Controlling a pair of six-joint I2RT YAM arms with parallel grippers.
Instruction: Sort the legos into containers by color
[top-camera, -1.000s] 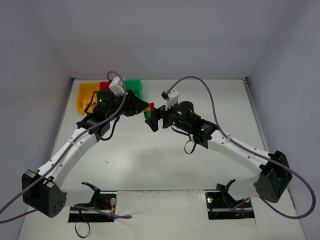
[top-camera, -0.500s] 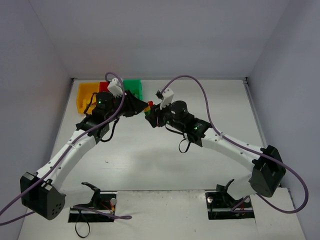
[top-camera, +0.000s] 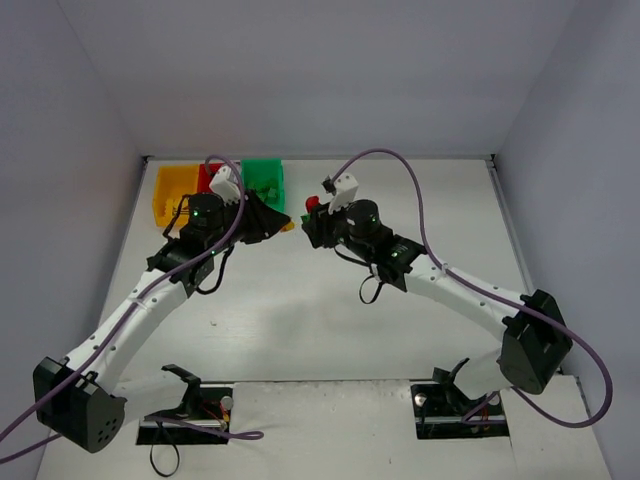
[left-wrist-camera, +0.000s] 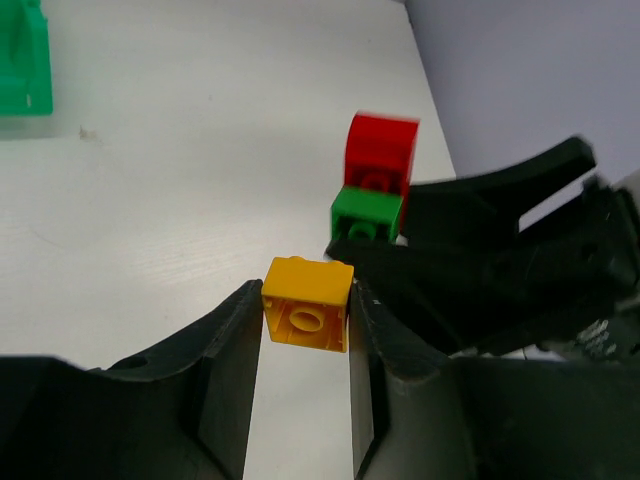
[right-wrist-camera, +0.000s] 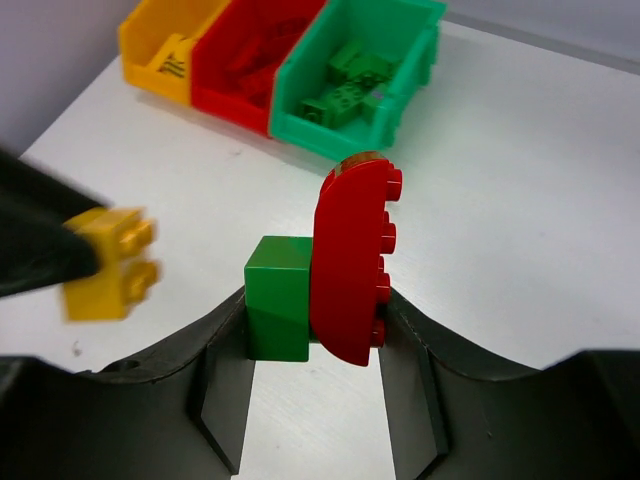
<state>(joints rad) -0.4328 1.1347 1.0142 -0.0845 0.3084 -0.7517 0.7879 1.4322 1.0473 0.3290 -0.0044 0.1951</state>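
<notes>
Closest in, the left pincer (left-wrist-camera: 305, 305) is clamped on a lone yellow brick (left-wrist-camera: 308, 318), squeezing its side walls and holding it up off the counter (left-wrist-camera: 200, 150). Just across a small gap the right pincer (right-wrist-camera: 315, 320) faces it, jaws closed on a two-colour clump: green brick (right-wrist-camera: 277, 300) against one finger, red brick (right-wrist-camera: 350, 265) against the other, the pair stuck together. Tip to tip like that, it reads as a pull-apart setup, with one arm bracing the stack so the other can take a single colour. The yellow is on its own, so it looks ready for its bin, while the clump needs one more split. Far back on the left sit the bins, joined in a row: yellow bin (right-wrist-camera: 160, 82), red bin (right-wrist-camera: 230, 105) with red pieces, and green bin (right-wrist-camera: 335, 135) with green ones, nearest the pincers.
</notes>
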